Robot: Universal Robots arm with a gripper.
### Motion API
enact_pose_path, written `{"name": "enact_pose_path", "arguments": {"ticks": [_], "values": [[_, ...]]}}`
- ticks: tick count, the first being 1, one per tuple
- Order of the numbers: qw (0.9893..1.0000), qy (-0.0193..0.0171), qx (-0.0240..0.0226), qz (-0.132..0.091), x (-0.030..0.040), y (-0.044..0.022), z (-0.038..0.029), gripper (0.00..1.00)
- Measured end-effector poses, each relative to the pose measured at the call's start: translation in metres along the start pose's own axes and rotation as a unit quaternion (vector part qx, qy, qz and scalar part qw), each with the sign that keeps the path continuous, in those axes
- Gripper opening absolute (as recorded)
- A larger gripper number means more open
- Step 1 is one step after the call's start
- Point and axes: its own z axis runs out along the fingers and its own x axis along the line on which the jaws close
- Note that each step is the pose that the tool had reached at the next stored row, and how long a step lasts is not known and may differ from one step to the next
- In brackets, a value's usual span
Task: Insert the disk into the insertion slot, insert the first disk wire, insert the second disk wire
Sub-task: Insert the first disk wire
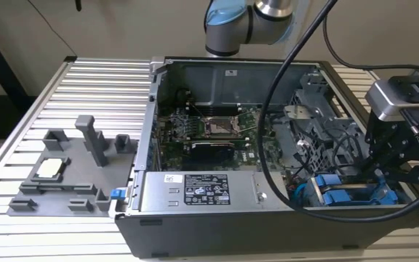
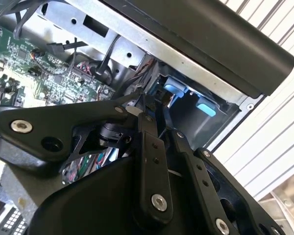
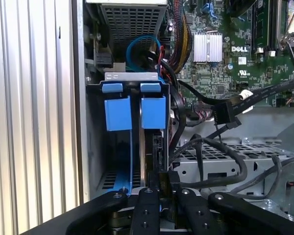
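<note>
The open computer case (image 1: 217, 234) holds the insertion slot (image 1: 344, 196) at the exterior view's lower right. In the first wrist view the disk (image 3: 151, 147) stands edge-on inside it. The pincer (image 3: 163, 188) is clamped on the top edge of the disk. The case rests on a slatted metal counter (image 1: 85, 82).

A computer case (image 1: 217, 240) is set on the worktop (image 1: 100, 82), with a parts tray (image 1: 57, 180) beside it at the exterior view's left. Inside the case, a circuit board (image 1: 217, 136) is laid flat, and a power-supply box (image 1: 202, 191) is placed along the near wall. A drive cage (image 1: 355, 194) is fitted in the near corner at the exterior view's right, with the claw (image 1: 384, 174) just above it. In the first wrist view, the disk (image 3: 148, 152) is seated on edge in the slot (image 3: 145, 147) nearer the board, and cables (image 3: 206, 110) are strung between cage and board.
</note>
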Motion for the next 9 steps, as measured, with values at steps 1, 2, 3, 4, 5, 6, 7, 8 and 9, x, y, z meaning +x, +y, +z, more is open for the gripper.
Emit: {"name": "enact_pose_path", "arguments": {"ticks": [1,2,3,4,5,6,7,8,9], "values": [[1.0000,-0.0001,0.0002,0.000,0.0000,0.0000,0.0001,0.19],[1.0000,-0.0001,0.0005,0.000,0.0000,0.0000,0.0001,0.19],[1.0000,-0.0003,0.0007,0.000,-0.0001,0.0001,0.0002,0.19],[1.0000,-0.0004,0.0010,0.000,-0.0001,0.0001,0.0003,0.19],[1.0000,-0.0004,0.0013,0.000,-0.0001,0.0002,0.0005,0.19],[1.0000,-0.0003,0.0016,0.000,-0.0001,0.0002,0.0010,0.19],[1.0000,-0.0002,0.0019,0.000,-0.0001,0.0002,0.0019,0.19],[1.0000,-0.0003,0.0020,0.000,0.0001,0.0002,0.0031,0.19],[1.0000,-0.0003,0.0022,-0.001,0.0002,0.0002,0.0045,0.19]]}}
